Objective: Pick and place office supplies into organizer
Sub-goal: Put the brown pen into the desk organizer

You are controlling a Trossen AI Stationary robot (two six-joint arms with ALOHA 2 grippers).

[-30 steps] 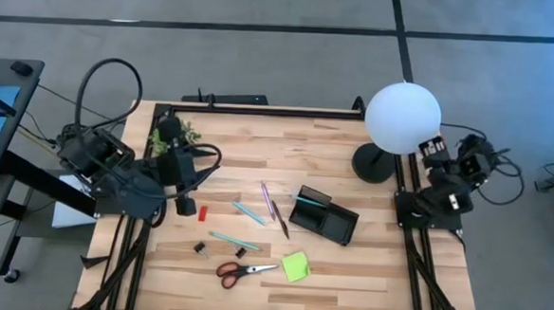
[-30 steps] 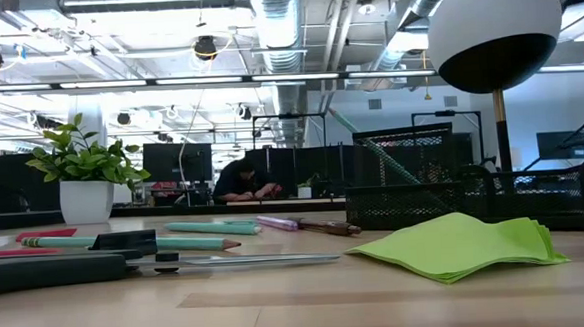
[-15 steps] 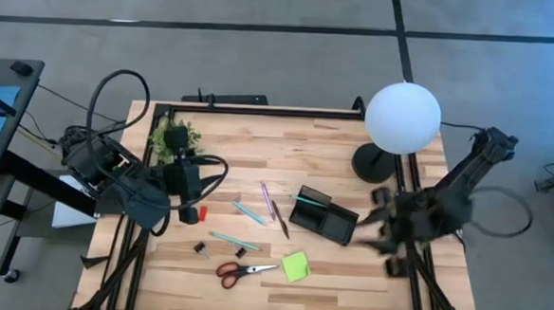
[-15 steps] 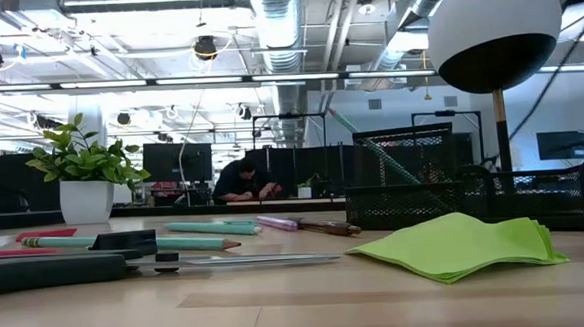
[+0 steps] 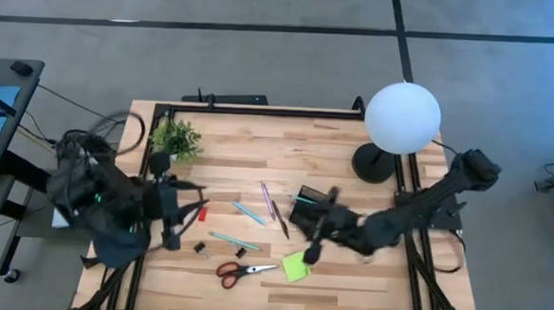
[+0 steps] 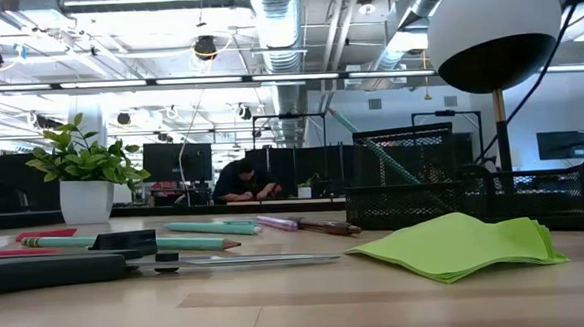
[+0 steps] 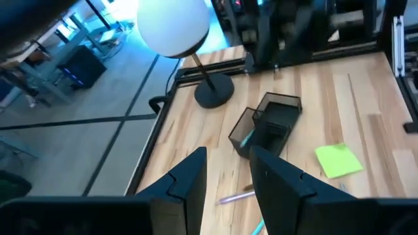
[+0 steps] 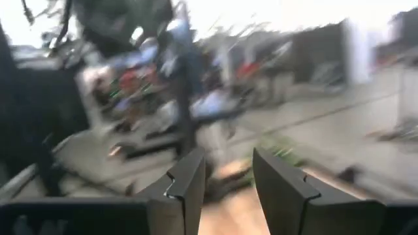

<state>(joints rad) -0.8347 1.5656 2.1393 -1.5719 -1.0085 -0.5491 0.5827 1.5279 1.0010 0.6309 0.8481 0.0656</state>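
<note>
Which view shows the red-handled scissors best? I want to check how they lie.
The high view: the scissors lie flat and unobstructed near the table's front edge. The low view shows only their edge-on profile. Neither wrist view shows them.

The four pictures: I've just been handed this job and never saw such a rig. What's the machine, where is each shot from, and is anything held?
Two dark robot arms work at a wooden table. One picture looks straight down, one looks level across the tabletop, and one sits on each wrist. The left gripper hangs by the small red block; the right gripper reaches over by the black organizer. Both are open and hold nothing. Lying loose: red-handled scissors, a lime-green sticky-note pad, pens and black clips. A potted plant and globe lamp stand at the far side.
</note>
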